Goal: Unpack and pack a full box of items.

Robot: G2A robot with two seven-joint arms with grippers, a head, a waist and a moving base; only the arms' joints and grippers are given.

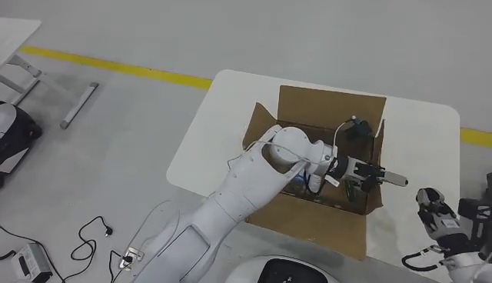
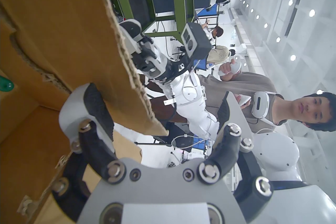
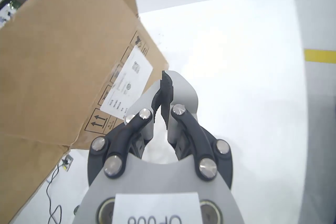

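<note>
An open cardboard box stands on the white table. My left arm lies across the box's inside, and my left gripper sits at the right-hand wall. In the left wrist view my left gripper is open, one finger inside and the other outside, with the torn edge of a cardboard flap between them, not clamped. A green item lies deep in the box. My right gripper is shut and empty, just outside the box's labelled wall.
Dark and green items lie in the box near its right wall. In the top view my right gripper hovers over the table's near right corner. Bare tabletop stretches right of the box. Cables trail on the floor.
</note>
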